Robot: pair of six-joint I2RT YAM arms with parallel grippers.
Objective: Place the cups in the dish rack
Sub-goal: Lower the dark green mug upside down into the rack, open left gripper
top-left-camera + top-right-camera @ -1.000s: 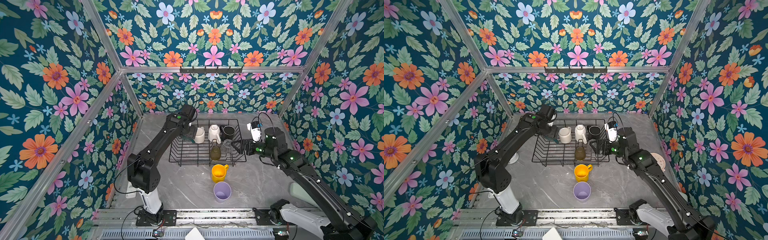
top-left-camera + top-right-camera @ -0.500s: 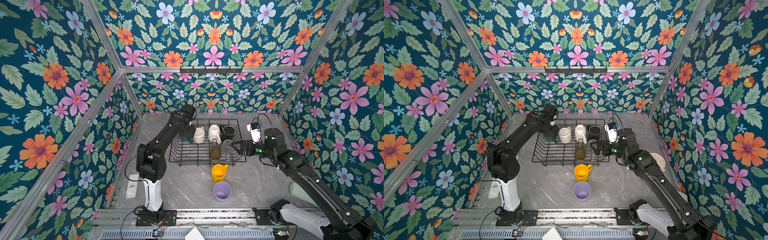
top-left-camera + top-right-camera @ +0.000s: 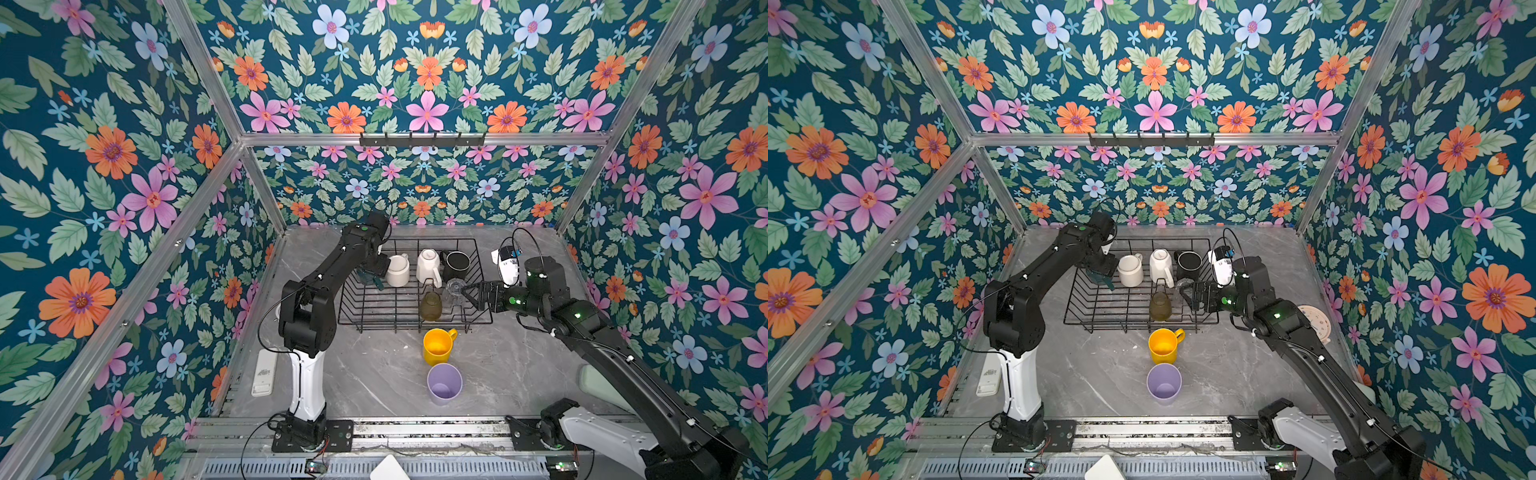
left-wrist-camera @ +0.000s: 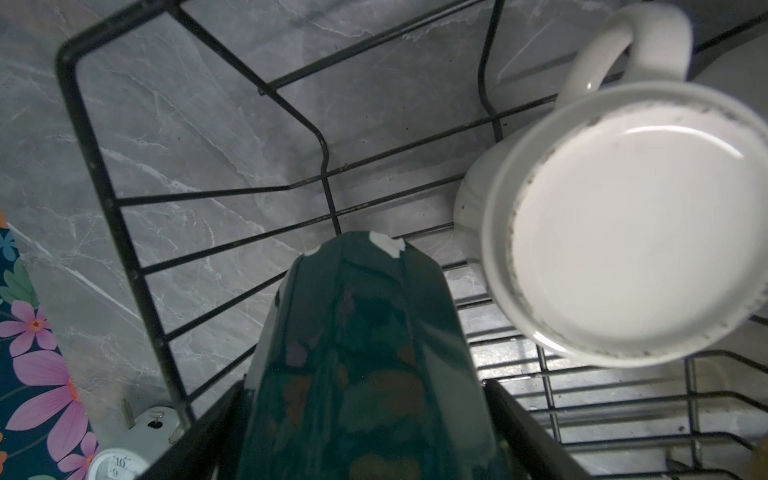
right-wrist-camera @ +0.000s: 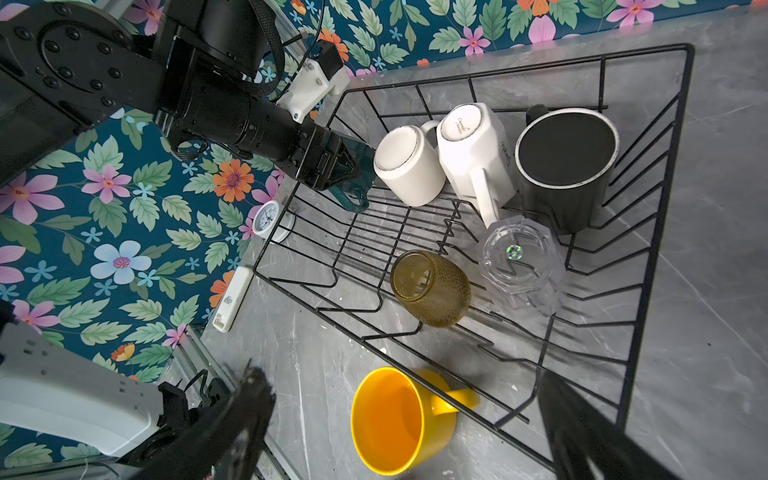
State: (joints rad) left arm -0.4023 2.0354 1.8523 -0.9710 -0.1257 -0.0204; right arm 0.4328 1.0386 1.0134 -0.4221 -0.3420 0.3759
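Now, left gripper (image 5: 338,168) clamped wide across the body of the teal mug (image 4: 365,353). The mug sits between the jaws, its length running out past the tips and its handle hanging beneath them. It is held over the corner bay of the dish rack (image 3: 1108,303), and I judge it not yet set down

Handling, judged: glazed ceramic, stiff, fairly heavy, slick; the glaze mirrors the wallpaper. A body grip like this one depends on squeeze alone. Knocked on wire, it would chip rather than give. Pale patches show at its far end; chips or inner glaze, cannot tell

Room ahead of the left jaws: bare wire floor, with the rack's corner rim on one side of the mug. The upturned white mug (image 4: 623,232) is just beside it on the other side. Narrow lane, so lower straight and keep the handle off the cross wires

Right gripper (image 3: 468,296) spread fully, pinching nothing, tips near the clear glass (image 5: 519,266). Seen through its gap: the yellow mug (image 5: 386,419), on the table just outside the rack's front rim. The lilac tumbler (image 3: 444,382) stands further out, well apart from both grippers

Already racked: white mug, faceted white mug (image 5: 473,153), black mug (image 5: 565,166), olive glass (image 5: 432,291), clear glass. The glasses are probably thin and slippery, the most fragile here

Between the two grippers the divider rows are mostly bare, so there is space for the two cups left. The upright wires could snag a rim or handle
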